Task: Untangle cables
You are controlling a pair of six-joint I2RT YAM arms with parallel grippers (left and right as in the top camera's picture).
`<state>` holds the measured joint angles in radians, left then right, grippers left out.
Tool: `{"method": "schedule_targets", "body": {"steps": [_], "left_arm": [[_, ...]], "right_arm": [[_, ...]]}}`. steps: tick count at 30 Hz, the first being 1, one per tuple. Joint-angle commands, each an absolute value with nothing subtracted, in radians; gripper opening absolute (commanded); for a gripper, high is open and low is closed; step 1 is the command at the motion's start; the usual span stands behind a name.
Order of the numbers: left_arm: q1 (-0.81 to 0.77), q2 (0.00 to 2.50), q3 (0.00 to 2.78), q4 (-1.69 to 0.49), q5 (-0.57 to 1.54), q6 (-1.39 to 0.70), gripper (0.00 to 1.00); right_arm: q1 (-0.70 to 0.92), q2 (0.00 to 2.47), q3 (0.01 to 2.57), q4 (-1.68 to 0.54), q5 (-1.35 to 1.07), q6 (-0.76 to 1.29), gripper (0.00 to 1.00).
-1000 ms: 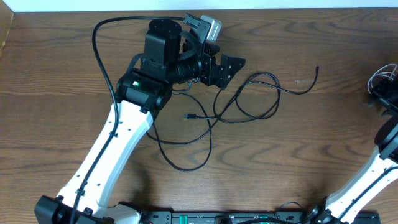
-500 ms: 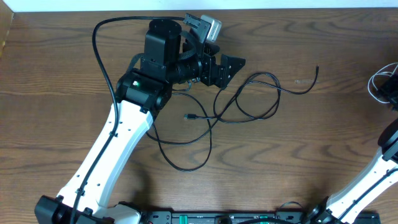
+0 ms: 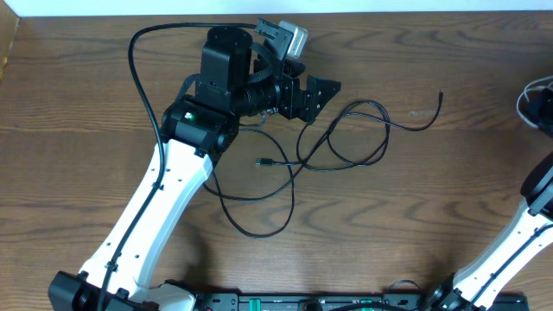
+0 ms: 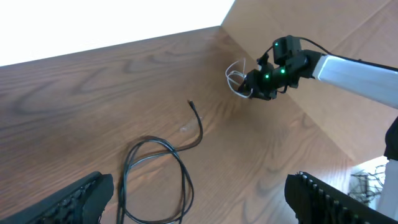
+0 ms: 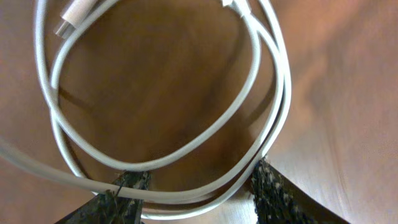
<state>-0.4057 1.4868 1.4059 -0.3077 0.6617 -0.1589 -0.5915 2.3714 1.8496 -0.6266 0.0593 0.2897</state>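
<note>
Overhead | left gripper (image 3: 321, 90) wide open, empty, beside black cable (image 3: 386, 138) | right gripper (image 4: 255, 87) half open at white cable (image 5: 283, 87), far right | cables light, limp, slippery; grab near plug

Wears white shells on the long links of the left arm (image 3: 160, 194), black housings at the joints, a green light (image 3: 189, 114) on one. Trails a thick black wire (image 3: 131, 52) past the elbow. Carries a silver camera (image 3: 283, 36) and black ridged fingers (image 4: 74, 199). Repeats on the right arm (image 4: 354, 71): white link, black wrist, green lights.
</note>
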Motion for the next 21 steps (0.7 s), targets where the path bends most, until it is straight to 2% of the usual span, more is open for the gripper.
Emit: {"method": "schedule_targets", "body": {"steps": [1,9,15,21], "left_arm": [[-0.400,1.490,1.421,-0.307,0.615,-0.154,0.93],[-0.400,1.491,1.421,-0.307,0.547,-0.154,0.93],[-0.400,1.491,1.421,-0.307,0.529,-0.154,0.93],[-0.400,1.493,1.421,-0.306,0.509,-0.154,0.93]], "right_arm": [[-0.579,2.481,1.827,-0.535,-0.034,0.349,0.52],[-0.505,2.602,1.828,-0.159,-0.078,0.457,0.50],[-0.429,2.653,1.828,0.081,-0.060,0.459,0.49],[-0.386,2.648,1.828,0.122,-0.055,0.439,0.56]]}}
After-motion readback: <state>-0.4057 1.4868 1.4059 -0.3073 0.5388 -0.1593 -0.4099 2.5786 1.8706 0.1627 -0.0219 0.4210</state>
